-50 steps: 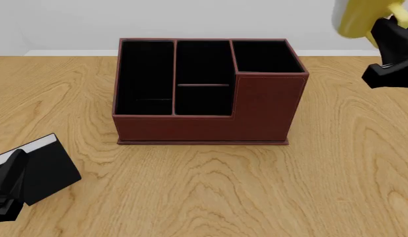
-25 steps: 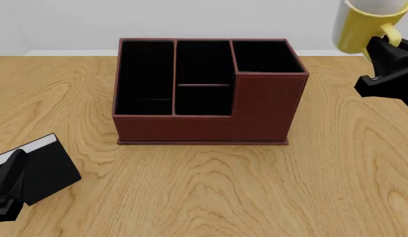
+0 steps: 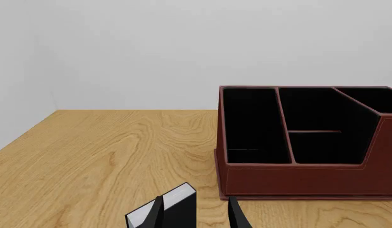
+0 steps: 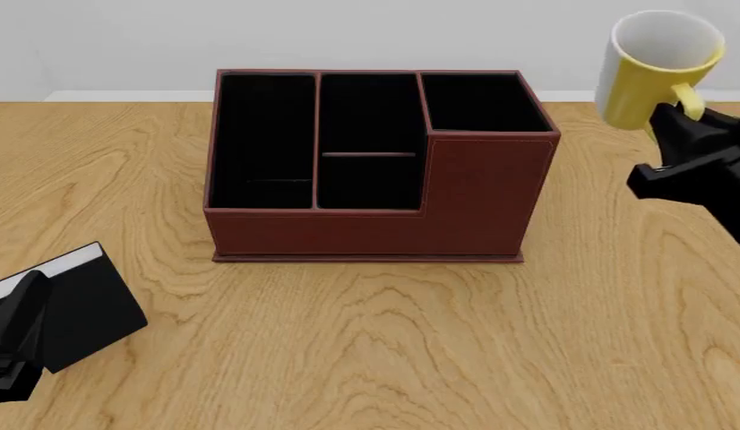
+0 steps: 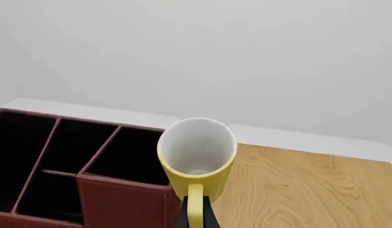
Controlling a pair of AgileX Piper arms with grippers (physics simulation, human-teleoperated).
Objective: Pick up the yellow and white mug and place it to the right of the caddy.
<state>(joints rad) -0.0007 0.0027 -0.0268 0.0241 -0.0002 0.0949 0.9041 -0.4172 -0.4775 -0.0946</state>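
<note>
The wooden table [image 4: 382, 340] carries the caddy [image 4: 376, 166], a reddish-brown leather-look box with four black-lined compartments, sitting just above the front view's centre. A small black book [image 4: 77, 305] with a white edge lies at about eight o'clock from it, beside the left gripper [image 3: 196, 216], whose fingers stand apart and hold nothing. At roughly two o'clock from the caddy, the yellow and white mug [image 4: 657, 63] hangs above the table, its open mouth tipped toward the camera. The right gripper [image 5: 194, 216] is clamped on its yellow loop handle. The mug looks rigid, light and glossy, so it may swing about that narrow handle hold.
</note>
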